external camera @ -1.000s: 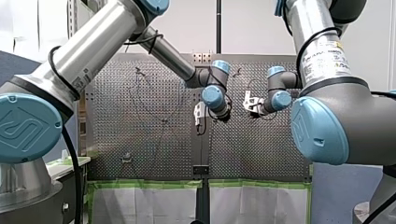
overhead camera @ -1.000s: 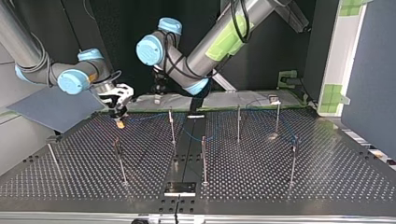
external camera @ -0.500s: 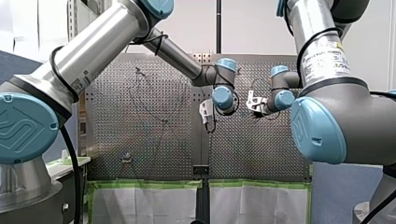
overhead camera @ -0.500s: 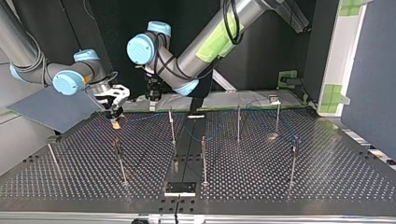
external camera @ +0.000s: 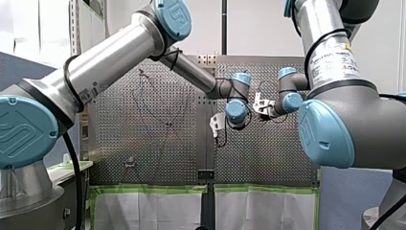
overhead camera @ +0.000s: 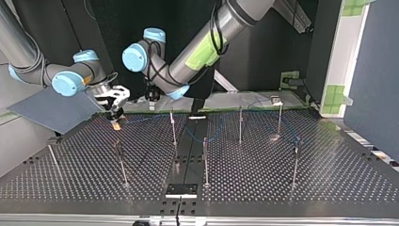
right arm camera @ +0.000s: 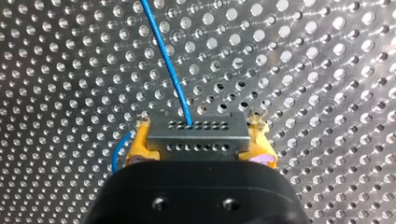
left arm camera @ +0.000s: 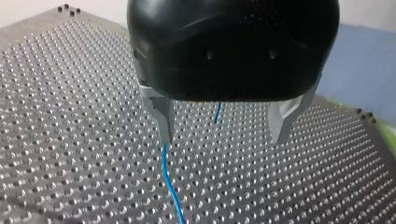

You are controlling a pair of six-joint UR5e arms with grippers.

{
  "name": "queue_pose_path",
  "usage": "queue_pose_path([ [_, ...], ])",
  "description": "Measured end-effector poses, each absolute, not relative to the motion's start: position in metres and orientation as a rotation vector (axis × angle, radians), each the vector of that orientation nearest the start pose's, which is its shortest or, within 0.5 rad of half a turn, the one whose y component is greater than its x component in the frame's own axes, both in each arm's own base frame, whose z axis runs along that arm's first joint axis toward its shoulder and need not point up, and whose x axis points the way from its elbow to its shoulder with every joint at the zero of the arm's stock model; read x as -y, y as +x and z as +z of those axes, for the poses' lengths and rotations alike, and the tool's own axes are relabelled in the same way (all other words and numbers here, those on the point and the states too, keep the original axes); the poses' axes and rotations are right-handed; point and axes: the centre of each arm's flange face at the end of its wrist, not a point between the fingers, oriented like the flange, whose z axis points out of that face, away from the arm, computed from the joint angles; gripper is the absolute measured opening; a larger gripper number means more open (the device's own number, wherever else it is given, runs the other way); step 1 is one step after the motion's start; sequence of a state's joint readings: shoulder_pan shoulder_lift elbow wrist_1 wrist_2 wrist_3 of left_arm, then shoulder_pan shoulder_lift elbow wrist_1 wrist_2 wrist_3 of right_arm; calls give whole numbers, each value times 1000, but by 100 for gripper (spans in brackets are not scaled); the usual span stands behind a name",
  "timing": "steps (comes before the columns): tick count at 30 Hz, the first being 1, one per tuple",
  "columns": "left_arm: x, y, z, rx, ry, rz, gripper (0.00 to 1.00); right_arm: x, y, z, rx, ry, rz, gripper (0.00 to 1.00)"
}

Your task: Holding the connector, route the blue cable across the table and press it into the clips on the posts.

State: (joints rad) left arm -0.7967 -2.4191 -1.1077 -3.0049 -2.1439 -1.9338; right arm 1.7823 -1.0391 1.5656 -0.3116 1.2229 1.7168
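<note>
My right hand (right arm camera: 200,142) is clamped on the grey connector (right arm camera: 197,128) with its yellow pads (right arm camera: 136,145), low over the tabletop (right arm camera: 327,70) at the top view's far left. The blue cable (right arm camera: 166,60) leads away from it. My left hand (left arm camera: 223,134) hangs wide open, holding nothing, the cable just beside one finger (left arm camera: 161,109).

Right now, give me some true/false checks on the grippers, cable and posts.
1. My right gripper is shut on the connector. True.
2. My left gripper grips the blue cable. False: it is open, and the cable passes by one finger.
3. The blue cable enters the connector's holed face. True.
4. My right gripper's pads are black. False: yellow.
5. The posts lie flat on the table. False: they stand upright.
</note>
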Motion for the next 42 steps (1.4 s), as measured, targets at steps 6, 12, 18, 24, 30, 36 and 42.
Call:
queue_pose_path([
  [6,589,478,160,-1776,-48,-284,100,576,295,214,-1665,-2372,-2185,0],
  [12,595,491,143,-1766,-69,-267,100,576,295,214,-1665,-2371,-2186,0],
  [18,607,495,149,-1744,-88,-285,100,577,293,214,-1669,-2370,-2187,0],
  [24,608,488,145,-1757,-97,-289,100,578,290,214,-1676,-2369,-2189,0],
  [30,598,478,137,-1770,-118,-266,100,579,289,214,-1680,-2368,-2189,0],
  [36,591,471,153,-1736,-141,-286,100,579,288,214,-1680,-2369,-2190,0],
  [42,583,466,166,-1706,-140,-293,100,579,288,214,-1678,-2370,-2188,0],
])
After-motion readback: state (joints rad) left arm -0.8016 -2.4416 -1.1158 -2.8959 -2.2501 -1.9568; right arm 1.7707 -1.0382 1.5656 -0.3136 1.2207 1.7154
